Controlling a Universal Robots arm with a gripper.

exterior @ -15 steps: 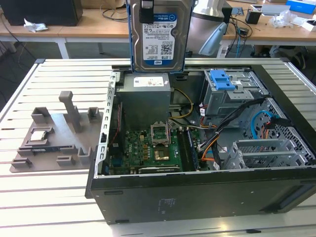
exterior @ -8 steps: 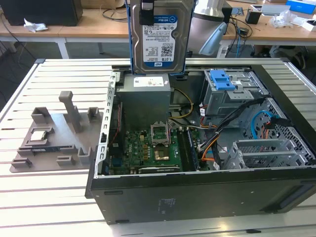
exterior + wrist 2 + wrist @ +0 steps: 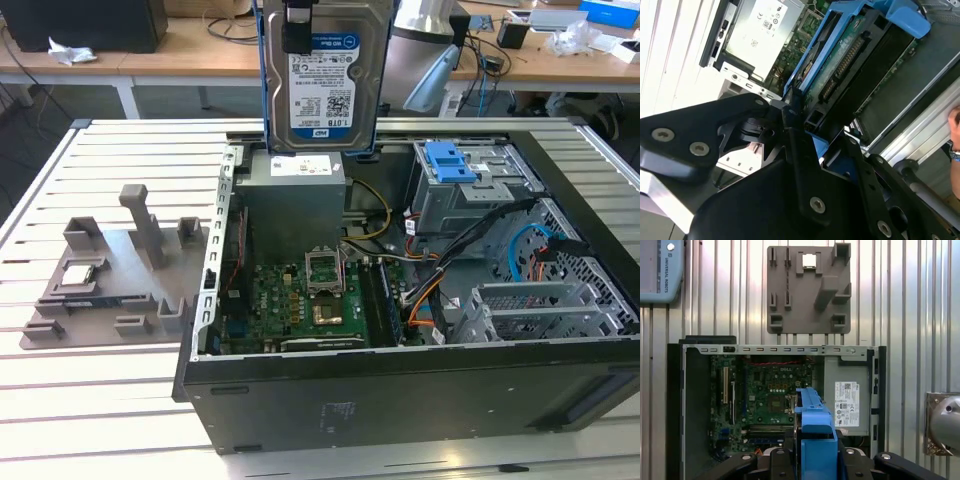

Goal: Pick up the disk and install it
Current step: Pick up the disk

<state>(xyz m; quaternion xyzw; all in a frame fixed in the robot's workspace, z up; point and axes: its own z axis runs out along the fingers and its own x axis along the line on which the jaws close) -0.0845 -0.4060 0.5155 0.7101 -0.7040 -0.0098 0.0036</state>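
Clamping the labelled disk (image 3: 322, 85), the end effector (image 3: 792, 117) hangs above the case (image 3: 400, 405).

Bright, even light fills the exterior view: the slatted tabletop (image 3: 100, 400) shines pale while the inside of the computer case (image 3: 400, 400) sits in soft shadow. Over in the second wrist view the tabletop slats blow out to near pure white, and the black gripper (image 3: 799, 114), close to the lens, reads dark and soft beside the well-lit disk (image 3: 855, 55). In the first wrist view, streaks of glare run along the metal slats, and the case interior is dim.
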